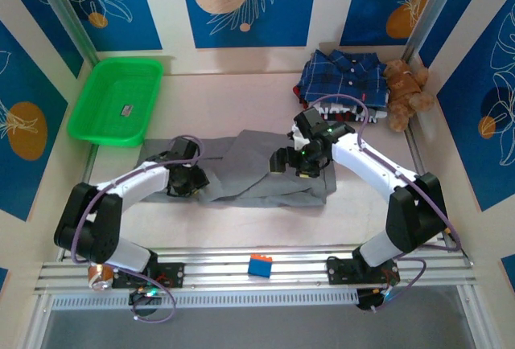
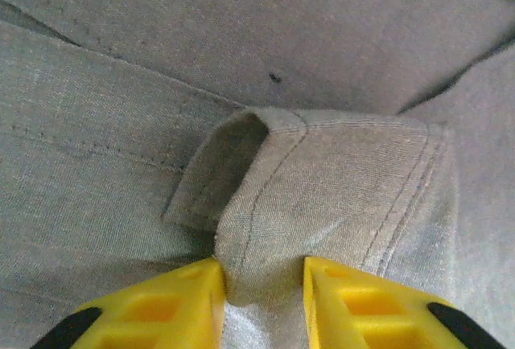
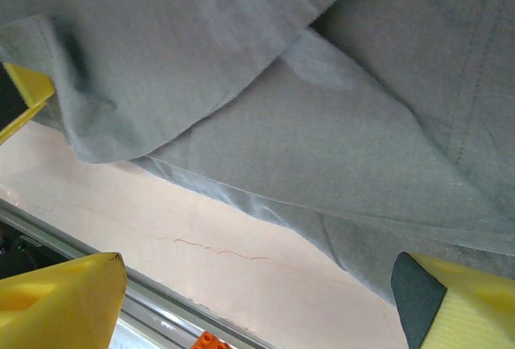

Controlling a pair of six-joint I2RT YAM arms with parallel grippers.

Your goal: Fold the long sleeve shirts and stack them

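Note:
The grey long sleeve shirt (image 1: 265, 168) lies spread across the middle of the table. My left gripper (image 1: 189, 178) is at its left end. In the left wrist view a folded, stitched sleeve cuff (image 2: 338, 196) sits between the yellow fingers (image 2: 177, 301), which are not yet shut on it; my left gripper (image 2: 264, 273) is still closing. My right gripper (image 1: 302, 160) hovers over the shirt's right part, its jaws wide apart. My right gripper (image 3: 257, 264) holds nothing; under it lie the grey hem (image 3: 322, 172) and bare table. The plaid shirt (image 1: 342, 75) rests folded at the back right.
A brown teddy bear (image 1: 405, 92) sits beside the plaid shirt in the back right corner. A green tray (image 1: 117, 100) stands at the back left. A small blue and orange brick (image 1: 259, 264) lies on the metal rail at the near edge.

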